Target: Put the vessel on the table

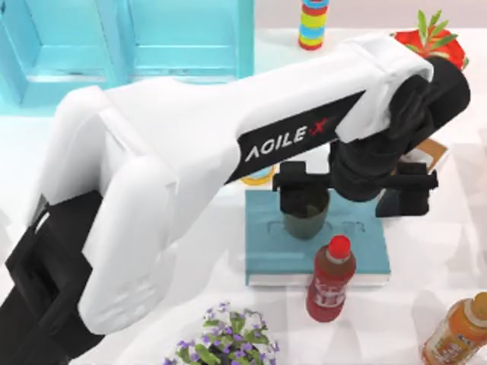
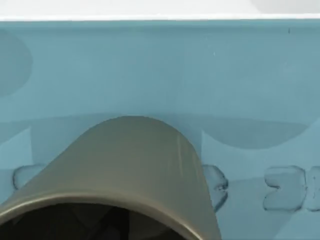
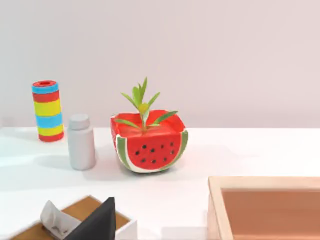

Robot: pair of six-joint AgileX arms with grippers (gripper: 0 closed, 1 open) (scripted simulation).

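Upper left of the top view, a white arm (image 1: 190,152) carries a black band with white lettering. At centre, the dark olive-green vessel (image 1: 305,215) stands on a teal book (image 1: 262,243). Lower centre, a dark red bottle (image 1: 329,280) has a red cap. In the right wrist view, centre, the pot (image 3: 150,145) is painted as a watermelon: red, black seeds, green rim. At left stands a red, blue and yellow striped cylinder (image 3: 47,111).
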